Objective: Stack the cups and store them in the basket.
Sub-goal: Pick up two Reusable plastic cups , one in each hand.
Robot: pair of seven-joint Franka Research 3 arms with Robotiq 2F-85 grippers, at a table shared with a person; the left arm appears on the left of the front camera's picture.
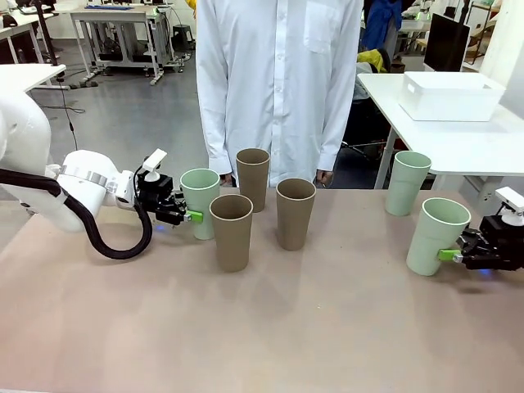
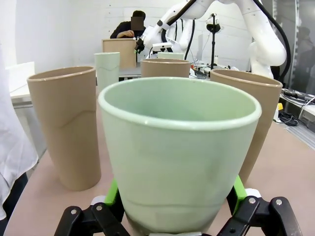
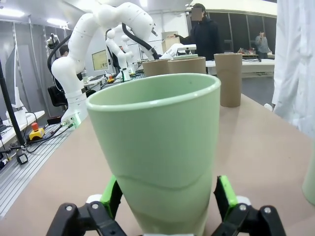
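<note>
Left pincer (image 1: pixel 190 216) clamps a mint cup (image 1: pixel 200 195) low on its wall, upright, just beside a brown cup (image 1: pixel 232 233). Right pincer (image 1: pixel 449 255) clamps a second mint cup (image 1: pixel 436 233) likewise, tilted. The low grips probably leave the rims free for nesting. Basket (image 1: pixel 452 100) stands well apart on the white bench (image 1: pixel 483 150).
</note>
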